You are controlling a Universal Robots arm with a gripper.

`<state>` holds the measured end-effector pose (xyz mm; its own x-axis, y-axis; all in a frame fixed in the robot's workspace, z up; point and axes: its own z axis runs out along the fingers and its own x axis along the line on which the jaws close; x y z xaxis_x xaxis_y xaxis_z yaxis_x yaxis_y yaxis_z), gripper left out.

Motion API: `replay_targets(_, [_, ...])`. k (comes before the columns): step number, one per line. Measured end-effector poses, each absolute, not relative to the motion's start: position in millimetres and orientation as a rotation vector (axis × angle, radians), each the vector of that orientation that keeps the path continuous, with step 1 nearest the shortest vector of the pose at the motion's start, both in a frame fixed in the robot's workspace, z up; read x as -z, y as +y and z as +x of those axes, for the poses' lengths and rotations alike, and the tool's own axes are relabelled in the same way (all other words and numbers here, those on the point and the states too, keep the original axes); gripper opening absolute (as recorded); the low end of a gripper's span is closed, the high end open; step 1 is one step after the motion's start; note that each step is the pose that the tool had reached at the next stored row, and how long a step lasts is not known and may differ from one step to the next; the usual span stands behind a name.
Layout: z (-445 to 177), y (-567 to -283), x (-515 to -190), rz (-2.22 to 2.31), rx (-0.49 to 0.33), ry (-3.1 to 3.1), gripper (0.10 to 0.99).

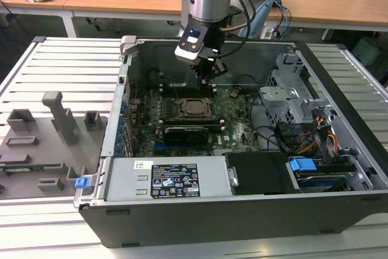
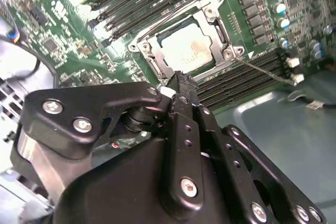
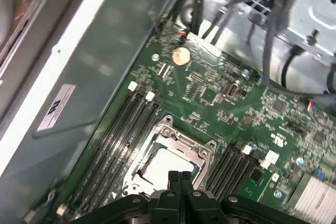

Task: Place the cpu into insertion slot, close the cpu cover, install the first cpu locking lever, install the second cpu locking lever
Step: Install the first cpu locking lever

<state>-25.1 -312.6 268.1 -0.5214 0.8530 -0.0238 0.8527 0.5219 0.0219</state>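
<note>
The cpu lies flat in the insertion slot on the green board, its pale face showing through the window of the cpu cover. The cover lies down over the chip. In the first wrist view the cpu and the cpu cover sit just beyond my fingertips. My gripper hangs above the socket's far edge, shut with nothing between its black fingers. A thin metal locking lever runs out from one socket corner over the memory slots.
The board sits inside an open computer case with a grey power supply in front. A drive cage with cables stands on the exterior view's right. Long memory slots flank the socket. A grey fixture plate lies outside on the exterior view's left.
</note>
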Motion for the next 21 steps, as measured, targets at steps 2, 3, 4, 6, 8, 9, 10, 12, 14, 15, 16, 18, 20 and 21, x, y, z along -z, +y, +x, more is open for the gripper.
replay_targets(2, [-25.1,-312.6,-268.1,1.428,-0.013,2.763,0.106])
replay_targets(3, [-25.1,-312.6,-268.1,1.403,-0.014,2.776,0.106])
replay_targets(4, [-25.1,-312.6,-268.1,1.378,-0.014,2.789,0.106])
replay_targets(6, [-25.1,-312.6,-268.1,1.321,-0.015,2.816,0.106])
replay_targets(8, [-25.1,-312.6,-268.1,1.224,-0.017,2.860,0.106])
replay_targets(9, [-25.1,-312.6,-268.0,1.166,-0.018,2.885,0.106])
replay_targets(10, [-25.1,-312.6,-268.0,1.117,-0.018,2.904,0.106])
replay_targets(12, [-25.1,-312.6,-268.0,1.008,-0.020,2.944,0.106])
replay_targets(14, [-25.1,-312.6,-268.0,0.893,-0.022,2.982,0.106])
replay_targets(15, [-25.1,-312.6,-268.0,0.851,-0.023,2.994,0.106])
replay_targets(16, [-25.1,-312.6,-268.0,0.813,-0.023,3.005,0.106])
replay_targets(18, [-25.1,-312.7,-268.0,0.765,-0.024,3.017,0.106])
replay_targets(20, [-25.1,-312.7,-268.0,0.741,-0.024,3.024,0.106])
replay_targets(21, [-25.1,-312.7,-268.0,0.724,-0.024,3.028,0.106])
